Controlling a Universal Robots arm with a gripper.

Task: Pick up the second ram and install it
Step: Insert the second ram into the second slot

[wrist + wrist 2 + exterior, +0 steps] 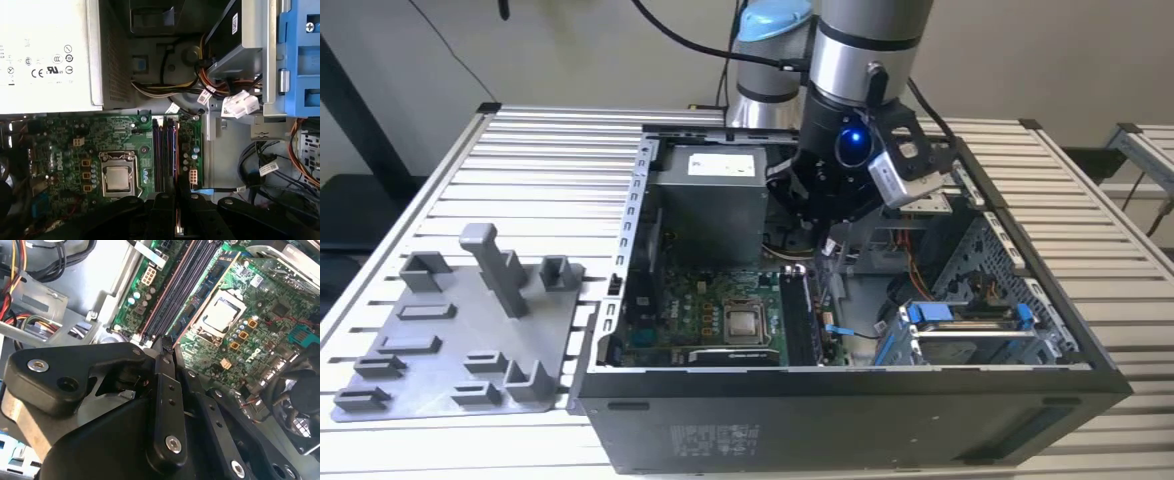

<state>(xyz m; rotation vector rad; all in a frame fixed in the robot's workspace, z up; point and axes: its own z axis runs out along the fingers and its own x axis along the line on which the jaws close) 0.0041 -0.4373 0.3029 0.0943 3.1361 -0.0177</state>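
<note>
Black fingers (pixel 165 405) of my gripper (pixel 163 346) sit closest in both wrist views. They look squeezed together at the tips, with almost no gap. I think they pinch the second ram.

In the exterior view my gripper (pixel 825 232) hangs low inside the open computer case (pixel 854 372). It is just past the grey power box (pixel 707 200).

Right below it is the second ram (pixel 798 318), a thin green strip held edge down. It sits at 3 o'clock from the CPU socket (pixel 744 322), just beside it. I think it is still held between my fingertips, but I cannot tell if it is above the slots or pushed in.

Its long side runs from 12 o'clock to 6 o'clock in the exterior view, and its flat faces look toward 3 and 9. My gripper is over the 12 o'clock end. In the first wrist view the ram (pixel 175 150) runs as a thin line toward my fingertips.

I think this card is very light and stiff, but easy to break. It would be best held by its two flat faces near the top edge. It should go straight down, never bent sideways.
</note>
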